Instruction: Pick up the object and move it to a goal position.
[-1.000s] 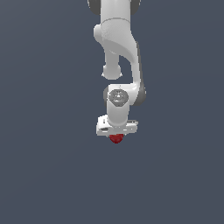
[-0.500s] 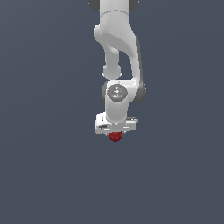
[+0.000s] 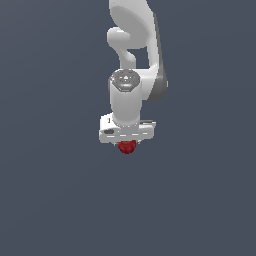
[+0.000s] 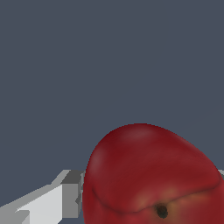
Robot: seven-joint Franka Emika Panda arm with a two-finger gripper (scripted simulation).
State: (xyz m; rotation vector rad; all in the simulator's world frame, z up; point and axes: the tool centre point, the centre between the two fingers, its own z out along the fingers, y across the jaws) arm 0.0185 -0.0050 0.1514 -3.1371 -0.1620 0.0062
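Arm: white Panda arm (image 3: 131, 60) reaching down, wrist pointing at the plain dark grey ground (image 3: 50, 190).
Gripper: the gripper (image 3: 127, 145) sits under the white hand body; its jaws are clenched on the apple.
Apple: dark-red apple (image 3: 127, 146) lies between the jaws, its lower part showing below the hand in the exterior view.
Wrist view: the apple (image 4: 151, 177) fills the space between the jaws, its dark stem dimple facing the camera; one grey-white finger (image 4: 65, 194) presses against its side.
Other finger: hidden behind the fruit.
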